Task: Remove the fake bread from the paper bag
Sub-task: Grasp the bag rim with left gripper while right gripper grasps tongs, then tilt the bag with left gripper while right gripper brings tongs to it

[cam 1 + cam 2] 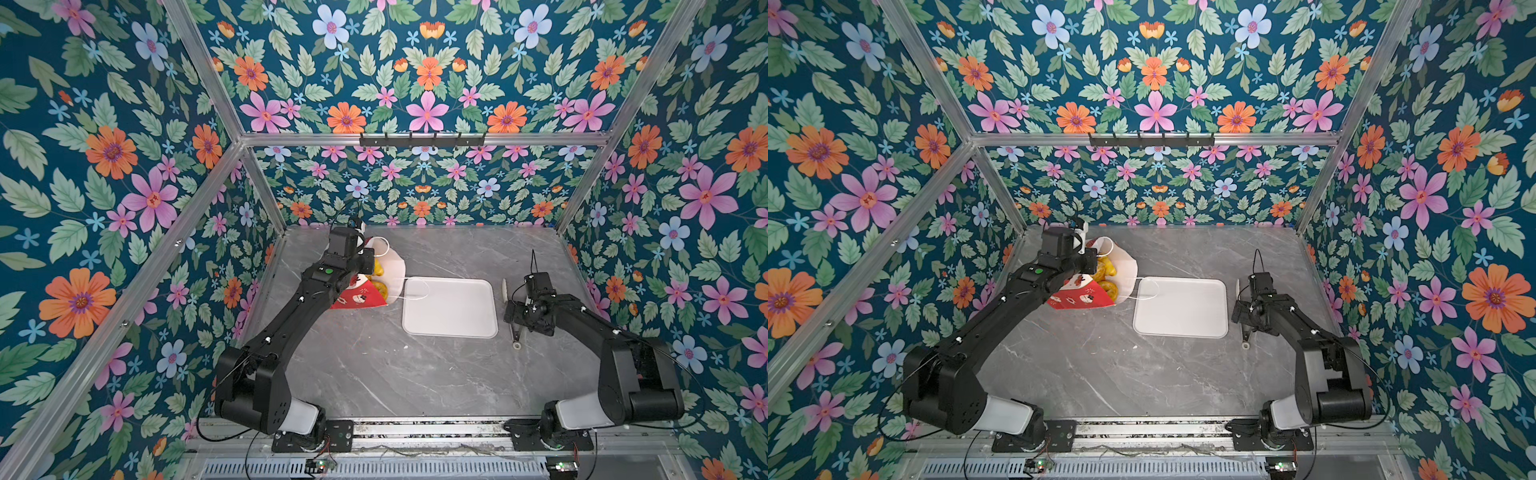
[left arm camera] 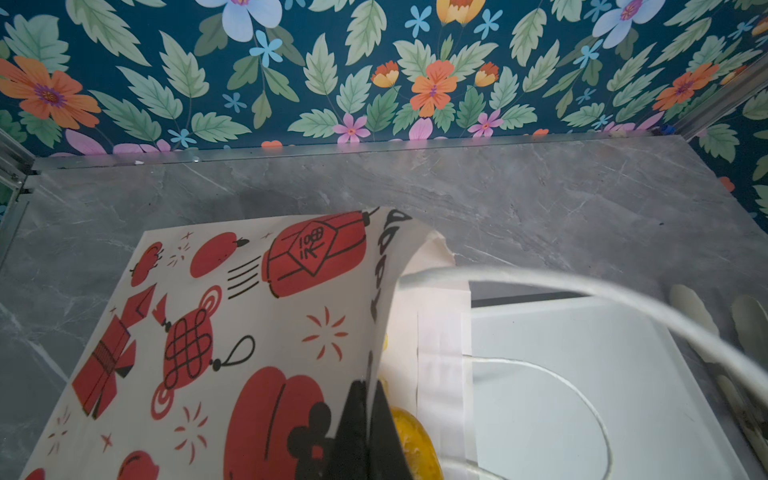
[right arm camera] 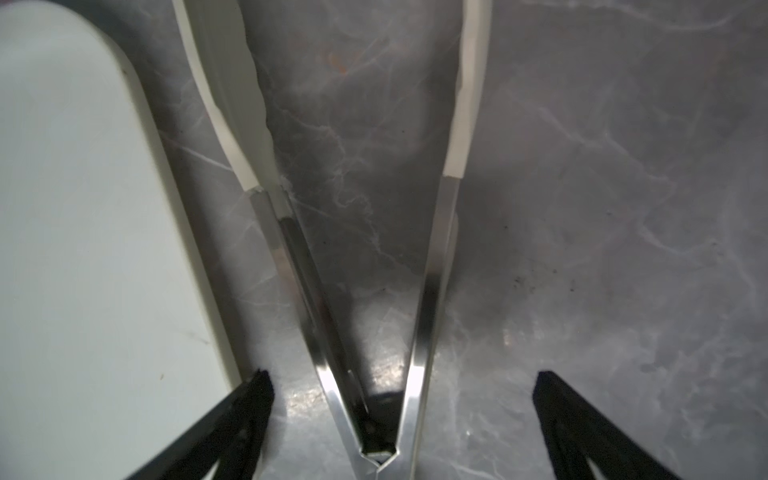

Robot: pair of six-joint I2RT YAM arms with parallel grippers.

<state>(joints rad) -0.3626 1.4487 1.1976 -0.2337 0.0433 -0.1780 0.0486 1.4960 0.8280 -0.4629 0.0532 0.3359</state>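
fake bread (image 1: 380,289) = inside the paper bag (image 1: 360,297). Bag lies on its side on the surface (image 1: 374,374), at 9 o'clock of the white tray (image 1: 453,316), mouth facing 3 o'clock. 2 yellow pcs show in the mouth in both top views. None out yet afaict. One cord handle (image 1: 427,287) lies over the tray's 9 o'clock edge.

left tool (image 2: 369,386): clamped on the bag's upper mouth lip, holding it up so the opening gapes. A yellow pc sits just beneath it in the left wrist view.

right tool (image 3: 403,374): jaws wide apart, straddling the tongs (image 3: 434,266) near the hinge end, no contact visible. Tongs lie flat at 3 o'clock of the tray, hinge twd 6, white tips twd 12, arms splayed.

Step imo = pick up tongs w/ R. To do it well:
- grab further up the arms, not at the hinge; more squeeze control at the tips
- centre both arms betw the jaws, else tongs twist out
- close just enough to lift; a full squeeze shuts the tips before they reach the bread
- L: hold lip up, don't pull; paper could tear or bag could slide
- enter low from 3 o'clock over the tray, mind the cord
- bread looks glossy, prob slippery; take the nearest pc across its width
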